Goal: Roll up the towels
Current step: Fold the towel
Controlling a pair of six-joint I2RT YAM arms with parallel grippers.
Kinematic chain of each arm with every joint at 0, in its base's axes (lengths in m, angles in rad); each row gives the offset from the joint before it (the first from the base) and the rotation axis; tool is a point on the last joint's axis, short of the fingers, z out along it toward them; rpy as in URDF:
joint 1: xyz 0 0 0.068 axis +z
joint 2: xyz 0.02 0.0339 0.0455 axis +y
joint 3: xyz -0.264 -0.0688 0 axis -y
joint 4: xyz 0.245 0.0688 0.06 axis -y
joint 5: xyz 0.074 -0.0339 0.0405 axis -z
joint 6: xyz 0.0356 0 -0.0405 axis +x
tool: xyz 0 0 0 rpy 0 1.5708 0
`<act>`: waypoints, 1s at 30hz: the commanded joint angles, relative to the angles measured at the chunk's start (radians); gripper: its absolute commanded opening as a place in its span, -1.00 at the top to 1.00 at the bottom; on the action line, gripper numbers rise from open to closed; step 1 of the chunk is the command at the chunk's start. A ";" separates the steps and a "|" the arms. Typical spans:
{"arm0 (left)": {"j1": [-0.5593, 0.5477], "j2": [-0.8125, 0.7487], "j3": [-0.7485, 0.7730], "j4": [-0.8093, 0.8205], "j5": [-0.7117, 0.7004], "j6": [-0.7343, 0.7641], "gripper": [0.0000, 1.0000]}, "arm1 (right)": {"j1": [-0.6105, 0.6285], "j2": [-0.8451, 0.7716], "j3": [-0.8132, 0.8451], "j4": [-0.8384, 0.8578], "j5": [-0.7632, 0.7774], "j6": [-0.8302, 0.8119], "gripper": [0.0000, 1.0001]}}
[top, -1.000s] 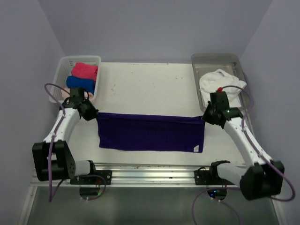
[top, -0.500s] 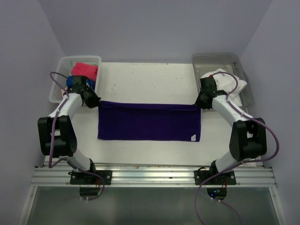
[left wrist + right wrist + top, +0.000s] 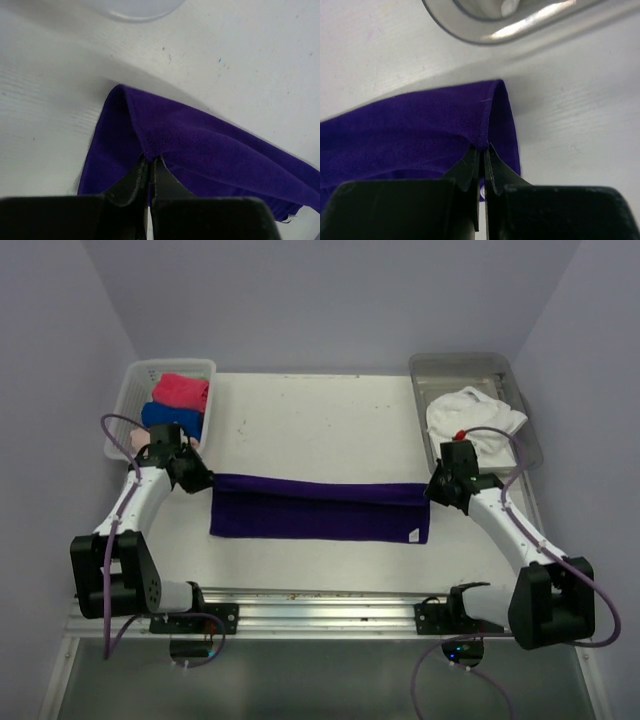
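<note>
The purple towel point(image 3: 318, 508) lies in the middle of the top view as a long band, its long axis running from left to right of the frame. The left gripper point(image 3: 197, 480) sits at the band's upper left corner and the right gripper point(image 3: 436, 490) at its upper right corner, so each arm is nearest its own end. In both wrist views the jaws are closed tight on a pinch of the towel's hem, the cloth tenting up into them. The next fold or roll likely runs down the frame, across the short axis, with both arms moving together. Half a second ago the grippers stood higher in the frame and the towel showed broader; now they have come down the frame, carrying the upper edge over the lower part, and the band is narrower
</note>
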 commanded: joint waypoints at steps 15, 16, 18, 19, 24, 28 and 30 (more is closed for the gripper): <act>0.007 -0.093 -0.223 -0.035 0.009 -0.018 1.00 | -0.004 -0.276 -0.284 -0.075 -0.127 0.103 1.00; 0.006 -0.100 -0.227 -0.030 0.006 -0.018 1.00 | -0.004 -0.291 -0.293 -0.078 -0.122 0.105 1.00; 0.006 -0.102 -0.232 -0.032 -0.010 -0.018 1.00 | -0.004 -0.304 -0.303 -0.077 -0.119 0.108 1.00; 0.006 -0.103 -0.230 -0.036 -0.011 -0.016 1.00 | -0.004 -0.307 -0.304 -0.080 -0.115 0.108 1.00; 0.019 -0.132 -0.175 -0.081 -0.037 0.002 1.00 | -0.004 -0.351 -0.286 -0.124 -0.089 0.114 1.00; 0.022 -0.142 -0.111 -0.122 -0.050 0.016 1.00 | -0.006 -0.393 -0.248 -0.173 -0.050 0.103 1.00; 0.025 -0.148 -0.102 -0.133 -0.050 0.019 1.00 | -0.006 -0.393 -0.237 -0.186 -0.043 0.100 1.00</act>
